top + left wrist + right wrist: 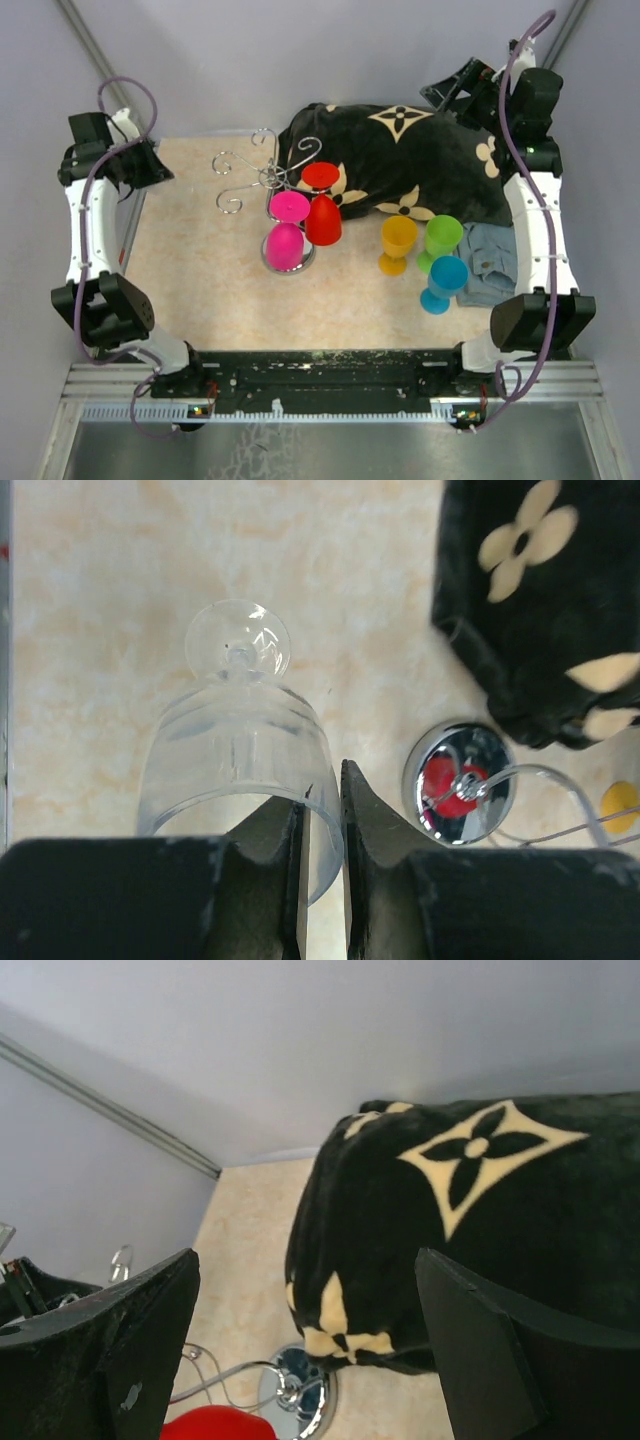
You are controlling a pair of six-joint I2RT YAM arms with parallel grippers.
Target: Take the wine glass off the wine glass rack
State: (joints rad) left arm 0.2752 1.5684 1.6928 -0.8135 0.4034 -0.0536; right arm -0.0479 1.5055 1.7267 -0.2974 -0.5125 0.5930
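The wine glass rack (268, 176) is a silver wire stand with curled arms in the middle of the table. Its chrome base shows in the left wrist view (465, 780) and the right wrist view (300, 1395). A pink glass (286, 238) and a red glass (323, 212) hang on it. My left gripper (322, 780) is shut on the rim of a clear wine glass (235, 730), one finger inside the bowl and one outside, away from the rack at the far left (150, 165). My right gripper (305, 1260) is open and empty above the blanket (452, 95).
A black blanket with cream flowers (410, 160) lies at the back right, touching the rack. Yellow (397, 243), green (441, 240) and blue (443, 282) glasses stand right of the rack. A denim cloth (492, 262) lies beside them.
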